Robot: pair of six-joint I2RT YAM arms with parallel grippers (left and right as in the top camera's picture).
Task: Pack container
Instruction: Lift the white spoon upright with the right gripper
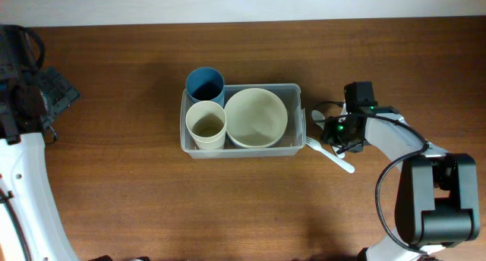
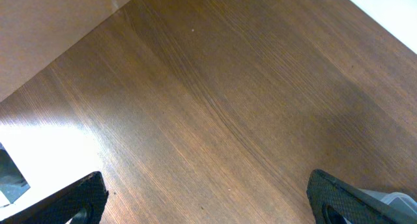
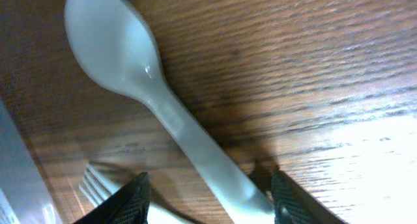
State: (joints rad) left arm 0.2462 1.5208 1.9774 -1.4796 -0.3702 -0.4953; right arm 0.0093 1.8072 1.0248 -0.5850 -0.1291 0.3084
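- Spoon (image 3: 124, 48) right up close, lying on the table (image 3: 326, 55) just right of the container (image 1: 296, 90), fork (image 3: 98, 182) beside it.
- Right end effector (image 3: 215, 201) released, fingers (image 3: 133, 198) straddling the spoon's handle.
- Container sits mid-table, holding a cream bowl (image 1: 256, 117) and a cream cup (image 1: 206, 124).
- Left end effector (image 2: 205, 204), well left of the container, spread wide, gripping nothing.

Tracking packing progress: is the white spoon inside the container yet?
Out. The spoon lies on the wooden table beside the container, outside its wall.
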